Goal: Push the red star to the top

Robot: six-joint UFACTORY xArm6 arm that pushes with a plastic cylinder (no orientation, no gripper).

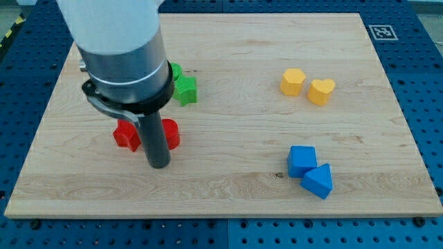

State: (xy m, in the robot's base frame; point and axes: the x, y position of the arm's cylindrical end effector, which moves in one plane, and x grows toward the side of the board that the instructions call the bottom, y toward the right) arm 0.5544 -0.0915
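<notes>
Wooden table (228, 194) bounded by blue perforated surround (422, 83) on all sides; fiducial marker (381, 32) at the 1 o'clock corner. Wide bare wood through the centre, along the 6 o'clock edge and across the 12 o'clock strip between the arm and the yellow pair.

No jawed end effector fitted, so neither wide, narrow nor holding anything: just a dark rod under a grey and white arm housing (124, 62). My tip (158, 166) down on the wood, just at 6 o'clock of the red blocks.

Counted: two red, two green, two yellow, two blue.

Red star (127, 135) left of centre, at roughly 9 o'clock on the table, just at 10 o'clock of my tip and beside the rod. Second red block (171, 133) at 1 o'clock of my tip, partly hidden by the rod, shape unclear; rod standing between the two reds.

Green star (185, 90) at 12 o'clock of the reds, with another green block (176, 70) just behind it, mostly hidden by the housing.

Yellow hexagon-like block (293, 81) and yellow heart (321, 91) just beside each other at 2 o'clock. Blue cube-like block (302, 160) touching blue triangle (318, 180) at 4 o'clock, near the 6 o'clock edge.
</notes>
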